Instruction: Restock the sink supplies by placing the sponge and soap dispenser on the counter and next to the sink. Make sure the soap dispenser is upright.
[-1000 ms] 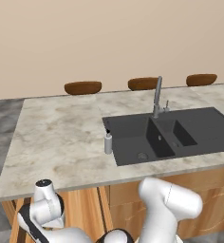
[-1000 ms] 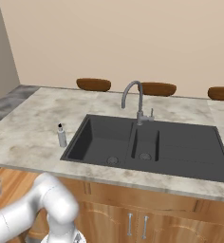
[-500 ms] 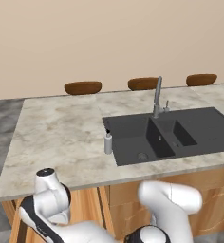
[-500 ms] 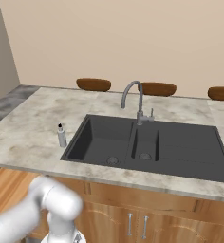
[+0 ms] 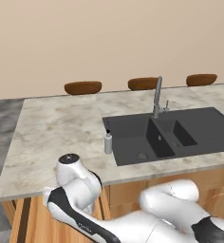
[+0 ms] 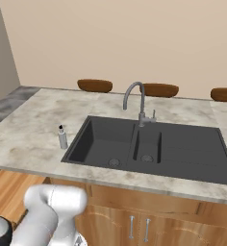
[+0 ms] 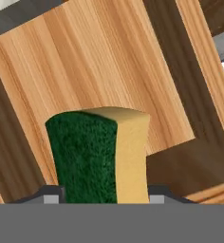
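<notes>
1. In the hand view the sponge [image 7: 97, 156] stands on edge between the two dark tips of the claw [image 7: 102, 194], its dark green face toward the left and its yellow layer toward the right.
2. The claw is clamped on the sponge: one tip presses each side of it at the bottom of that view.
3. Behind the sponge lies the light wooden bottom of an open drawer with darker brown strips along its sides.
4. The soap dispenser [image 5: 107, 142] stands upright on the table [image 5: 57, 128], just beside the left edge of the sink [image 5: 133, 137]; the right base view shows it the same way [image 6: 62, 137], its dark pump nozzle on top.
5. The sink is a dark grey double basin set into the marble-patterned table, with a round drain in the larger basin.
6. A grey metal faucet [image 6: 137, 103] rises at the back rim of the sink, between the two basins.
7. Three brown stool tops [image 5: 83, 87] show beyond the far edge of the table.
8. The white arm [image 5: 80, 190] bends low in front of the cabinets, below the table's near edge.
</notes>
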